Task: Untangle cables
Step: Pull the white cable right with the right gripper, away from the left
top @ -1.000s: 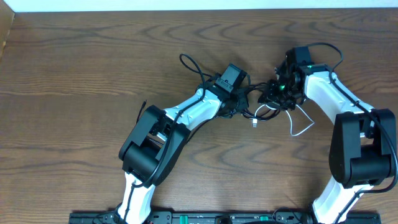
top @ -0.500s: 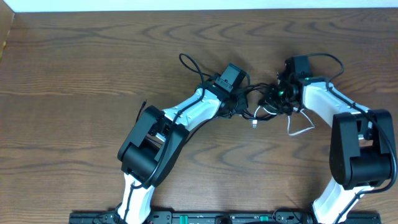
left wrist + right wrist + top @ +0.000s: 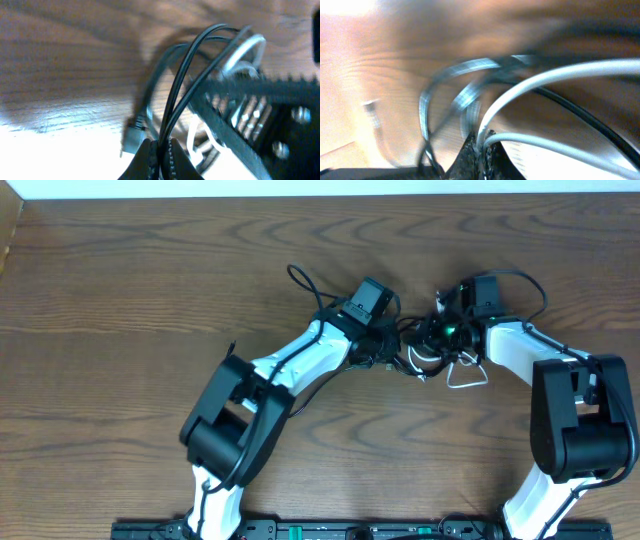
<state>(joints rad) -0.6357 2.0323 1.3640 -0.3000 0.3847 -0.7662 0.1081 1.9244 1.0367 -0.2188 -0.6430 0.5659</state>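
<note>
Just left of the tangle (image 3: 422, 356), my left gripper (image 3: 160, 150) is clamped shut on a black cable (image 3: 170, 107). Just right of the tangle, my right gripper (image 3: 481, 142) pinches the white cable (image 3: 555, 72). Tangle lies on the table (image 3: 150, 280), between both grippers.
</note>
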